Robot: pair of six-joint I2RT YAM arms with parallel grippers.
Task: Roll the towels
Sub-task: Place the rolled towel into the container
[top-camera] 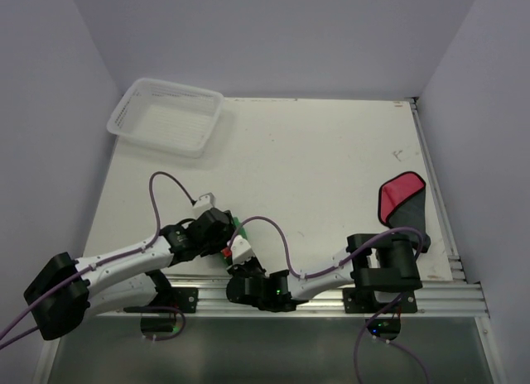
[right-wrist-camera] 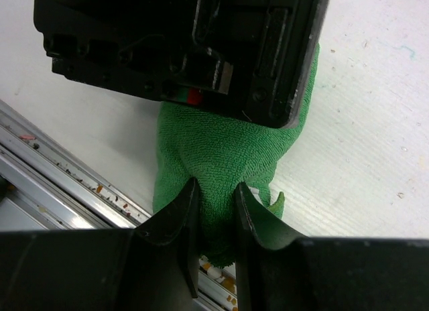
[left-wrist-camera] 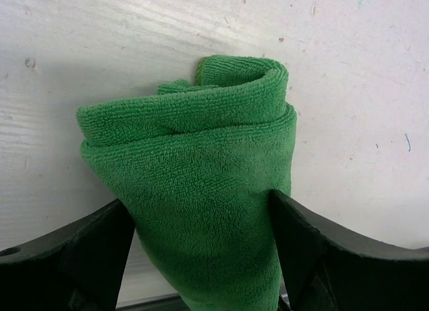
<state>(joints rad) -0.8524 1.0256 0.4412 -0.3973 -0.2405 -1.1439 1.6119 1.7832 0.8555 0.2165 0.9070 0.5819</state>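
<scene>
**Green towel gripped by the right gripper at table's near edge**

The green towel (left-wrist-camera: 194, 183), loosely rolled, is seen between the widely spread, open fingers (left-wrist-camera: 87, 251) of the left gripper (left-wrist-camera: 201, 220). A fold of the same cloth is pinched by the right gripper (right-wrist-camera: 214, 197), its fingers (right-wrist-camera: 175, 217) held nearly together. The bundle lies at 6 o'clock on the white table (top-camera: 315, 152), beside the aluminium rail (right-wrist-camera: 40, 157). The red towel (top-camera: 399, 195), grey underside partly shown, lies at 3 o'clock. A white mesh basket (top-camera: 166, 115) is seen at 11 o'clock.
</scene>
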